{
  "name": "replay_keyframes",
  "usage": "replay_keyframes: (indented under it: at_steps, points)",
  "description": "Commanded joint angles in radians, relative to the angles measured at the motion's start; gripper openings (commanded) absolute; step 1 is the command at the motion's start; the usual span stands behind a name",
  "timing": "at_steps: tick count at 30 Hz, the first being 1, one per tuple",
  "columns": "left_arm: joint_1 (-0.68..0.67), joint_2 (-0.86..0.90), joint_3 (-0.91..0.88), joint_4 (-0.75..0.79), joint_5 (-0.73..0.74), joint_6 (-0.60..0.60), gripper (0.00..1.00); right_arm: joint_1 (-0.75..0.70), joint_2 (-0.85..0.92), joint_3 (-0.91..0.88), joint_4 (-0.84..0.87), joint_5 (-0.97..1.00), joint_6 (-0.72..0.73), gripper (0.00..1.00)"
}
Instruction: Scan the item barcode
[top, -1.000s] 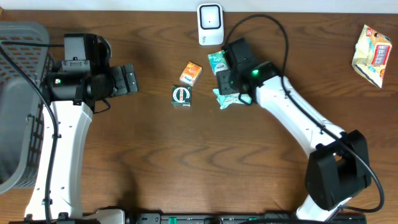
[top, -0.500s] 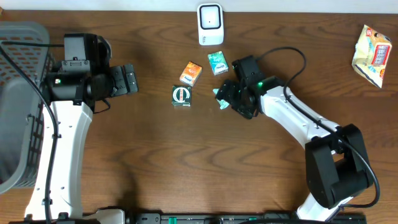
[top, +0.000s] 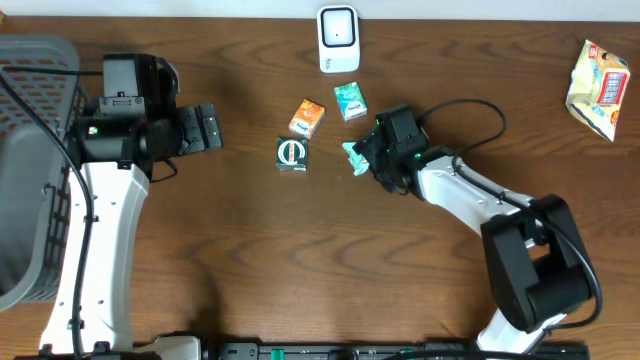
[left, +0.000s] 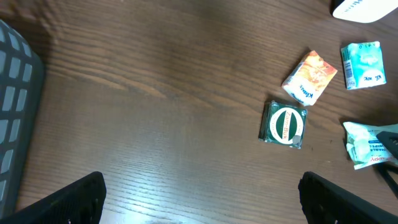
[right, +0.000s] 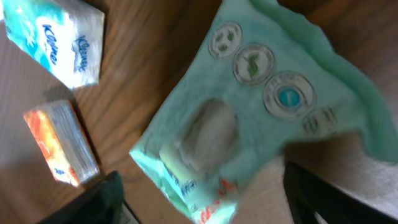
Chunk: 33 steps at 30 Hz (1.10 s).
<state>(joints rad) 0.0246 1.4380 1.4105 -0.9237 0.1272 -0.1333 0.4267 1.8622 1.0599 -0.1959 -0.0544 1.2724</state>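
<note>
Dark wood tabletop, scanner (top: 338, 38) sitting at the far edge in the middle. A second ago the right gripper (top: 372, 160) was up by the scanner next to the teal tissue pack (top: 350, 101). Now that pack lies on its own just in front of the scanner, and the gripper has dropped back to the green pouch (right: 249, 124) nearer mid-table, fingers spread either side of it, nothing pinched yet. Looks like the pouch is next up for scanning. The left gripper (left: 199, 199) hangs wide open and empty by the basket (top: 30, 170).
</note>
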Motion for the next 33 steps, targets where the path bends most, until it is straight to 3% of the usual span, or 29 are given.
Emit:
replay_keyframes:
  at_steps: [1, 3, 5, 7, 9, 16, 25, 28, 29, 33]
  points:
    - [0.003, -0.001, 0.002, -0.003, -0.009, 0.002, 0.98, 0.007, 0.062, -0.010, 0.034, 0.018, 0.028, 0.64]
    - [0.003, 0.000, 0.002, -0.003, -0.009, 0.002, 0.98, 0.007, 0.089, -0.010, 0.055, 0.017, 0.028, 0.55]
    - [0.003, -0.001, 0.002, -0.003, -0.009, 0.002, 0.98, 0.007, 0.117, -0.010, 0.082, 0.005, 0.003, 0.25]
    - [0.003, -0.001, 0.002, -0.003, -0.009, 0.002, 0.98, 0.005, 0.130, -0.009, 0.116, -0.007, -0.096, 0.18]
    - [0.003, 0.000, 0.002, -0.003, -0.009, 0.002, 0.98, 0.003, 0.131, -0.008, 0.134, -0.009, -0.237, 0.02]
    - [0.003, -0.001, 0.002, -0.003, -0.009, 0.002, 0.98, -0.031, 0.037, 0.016, 0.132, -0.084, -0.637, 0.02]
    - [0.003, -0.001, 0.002, -0.003, -0.009, 0.002, 0.98, -0.068, -0.156, 0.019, 0.121, -0.189, -0.679, 0.01]
    - [0.003, -0.001, 0.002, -0.003, -0.009, 0.002, 0.98, -0.060, -0.166, 0.019, 0.161, -0.255, -0.783, 0.01]
    - [0.003, 0.000, 0.002, -0.003, -0.009, 0.002, 0.98, -0.057, -0.165, 0.019, 0.185, -0.332, -0.881, 0.01]
    - [0.003, 0.000, 0.002, -0.003, -0.009, 0.002, 0.98, -0.058, -0.165, 0.019, 0.171, -0.446, -0.987, 0.01]
